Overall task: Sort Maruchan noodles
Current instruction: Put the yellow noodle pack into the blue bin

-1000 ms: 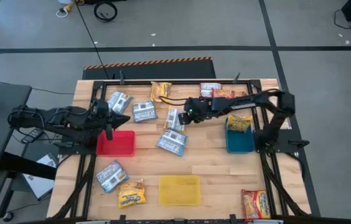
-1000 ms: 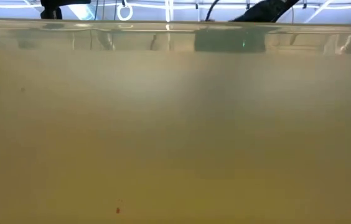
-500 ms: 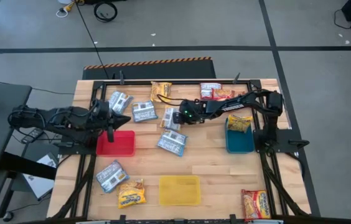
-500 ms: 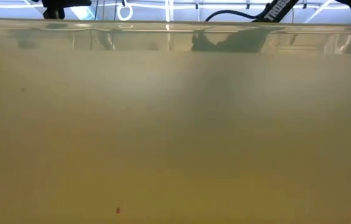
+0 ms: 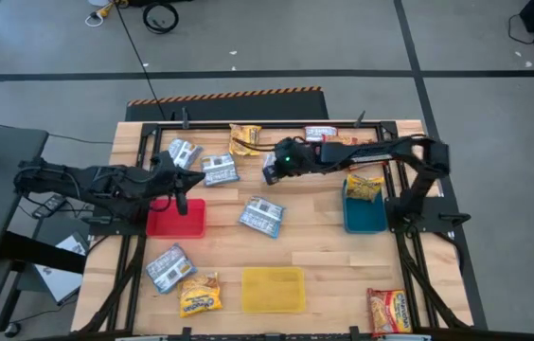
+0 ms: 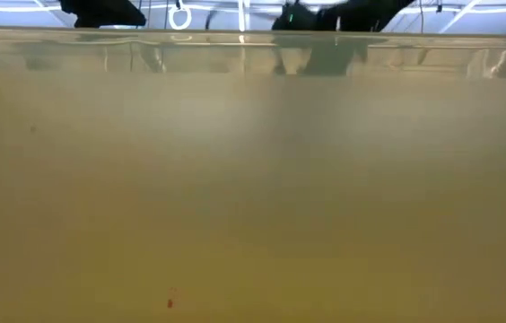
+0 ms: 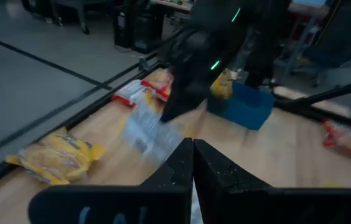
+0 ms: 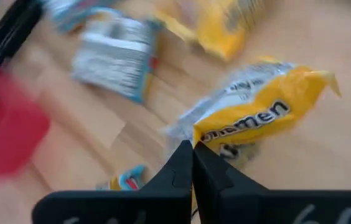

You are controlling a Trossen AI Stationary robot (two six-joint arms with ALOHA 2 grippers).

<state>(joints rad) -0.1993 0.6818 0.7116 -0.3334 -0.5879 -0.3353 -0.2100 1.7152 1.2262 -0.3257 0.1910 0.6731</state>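
My right hand [image 5: 273, 170] hung above the far middle of the tabletop [image 5: 329, 251], fingers pressed together on the edge of a yellow-and-white packet [image 7: 143, 132] that dangled clear of the wood. My left hand [image 5: 182, 196], pressed shut and holding nothing, hovered over the far edge of the red tray [image 5: 174, 224] on the left side. A blue-and-white packet [image 5: 262, 215] lay flat between the red tray and the blue tray [image 5: 364, 220], and a yellow packet [image 5: 364, 188] rested at the blue tray's far end. Two more blue-and-white packets [image 5: 219, 170] lay beyond the red tray, with another yellow one [image 5: 244, 138] by the far rail. On the near side, the yellow tray [image 5: 273, 289] sat bare, a blue-and-white packet [image 5: 169, 266] and a yellow packet [image 5: 199, 295] just to its left. A red packet [image 5: 390, 310] lay in the near right corner. The low view was blocked by a yellow wall right against the lens.
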